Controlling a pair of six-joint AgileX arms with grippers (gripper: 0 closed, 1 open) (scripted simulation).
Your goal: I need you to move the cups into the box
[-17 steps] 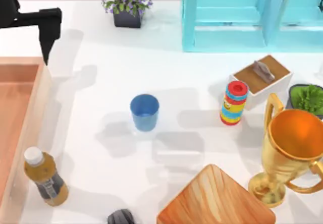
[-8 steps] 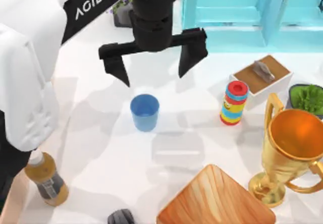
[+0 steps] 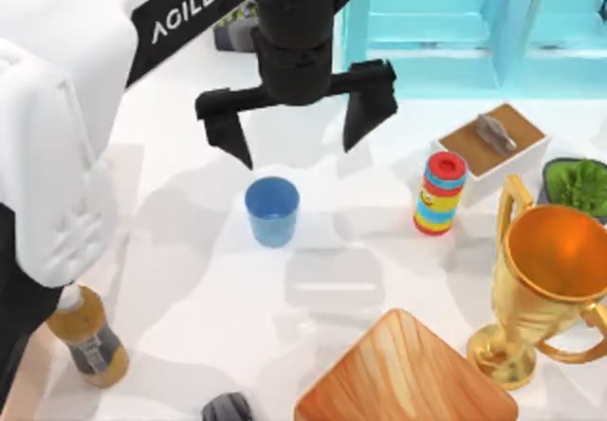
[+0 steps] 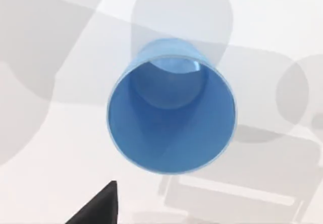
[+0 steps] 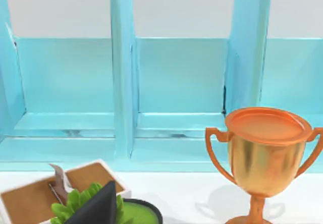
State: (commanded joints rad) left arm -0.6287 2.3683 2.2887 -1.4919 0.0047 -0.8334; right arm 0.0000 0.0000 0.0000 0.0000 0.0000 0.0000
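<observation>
My left gripper (image 3: pixel 296 129) hovers above the blue cup (image 3: pixel 272 210) on the desk (image 3: pixel 190 279), fingers (image 3: pixel 226 129) spread wide.

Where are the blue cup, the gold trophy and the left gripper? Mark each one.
blue cup (image 3: pixel 272 205): top view, inside its open mouth.
gold trophy (image 3: pixel 555 255): top view, inside its bowl.
left gripper (image 3: pixel 299 127): top view, midway between its open fingertips, above the cup.

White table (image 3: pixel 190 279), blue cup (image 3: pixel 272 210), bottle (image 3: pixel 87 338), gold trophy (image 3: pixel 545 279), ring stack (image 3: pixel 440 193), wooden board (image 3: pixel 403 374)
</observation>
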